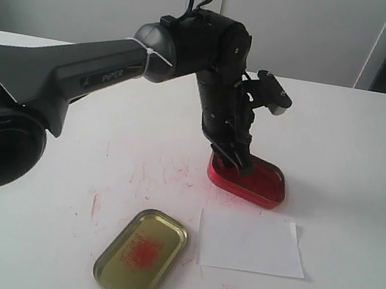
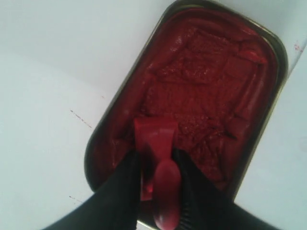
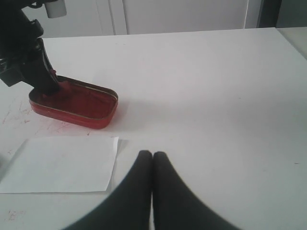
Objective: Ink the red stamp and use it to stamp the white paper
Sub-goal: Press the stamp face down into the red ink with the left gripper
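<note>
My left gripper [image 1: 236, 161] [image 2: 160, 165] is shut on the red stamp [image 2: 156, 143], pinching its round knob between the black fingers. The stamp's flat base rests down on the ink pad inside the red rounded rectangular ink tin [image 1: 257, 182] [image 2: 201, 81] [image 3: 79, 103]. In the exterior view the stamp is hidden behind the fingers. The white paper [image 1: 250, 242] [image 3: 60, 163] lies flat just in front of the tin. My right gripper [image 3: 152, 155] is shut on nothing, hovering over bare table to the right of the paper; it is out of the exterior view.
The gold tin lid [image 1: 141, 254] with red smudges lies open at the front, left of the paper. Red scratch marks [image 1: 146, 177] streak the white tabletop [image 1: 358, 144]. The left arm [image 1: 78, 75] stretches in from the left edge.
</note>
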`<state>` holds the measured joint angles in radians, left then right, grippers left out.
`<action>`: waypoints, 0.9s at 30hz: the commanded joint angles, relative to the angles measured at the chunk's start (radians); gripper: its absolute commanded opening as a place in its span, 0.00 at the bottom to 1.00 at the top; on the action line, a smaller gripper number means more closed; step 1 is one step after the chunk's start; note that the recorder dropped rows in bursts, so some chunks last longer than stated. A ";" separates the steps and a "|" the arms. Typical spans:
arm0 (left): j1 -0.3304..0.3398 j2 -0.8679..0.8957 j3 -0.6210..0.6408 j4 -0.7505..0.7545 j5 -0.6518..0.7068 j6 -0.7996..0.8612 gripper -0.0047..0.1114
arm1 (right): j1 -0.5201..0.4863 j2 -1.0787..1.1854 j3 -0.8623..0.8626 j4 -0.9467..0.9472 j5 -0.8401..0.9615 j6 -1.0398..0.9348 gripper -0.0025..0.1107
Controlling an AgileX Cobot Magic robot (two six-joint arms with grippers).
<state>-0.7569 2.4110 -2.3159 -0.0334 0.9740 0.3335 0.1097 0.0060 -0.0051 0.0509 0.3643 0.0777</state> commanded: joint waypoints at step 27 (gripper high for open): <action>-0.001 -0.038 -0.001 -0.016 -0.008 0.002 0.04 | 0.004 -0.006 0.005 0.003 -0.014 0.004 0.02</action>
<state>-0.7569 2.3959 -2.3159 -0.0352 0.9625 0.3335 0.1097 0.0060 -0.0051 0.0509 0.3643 0.0777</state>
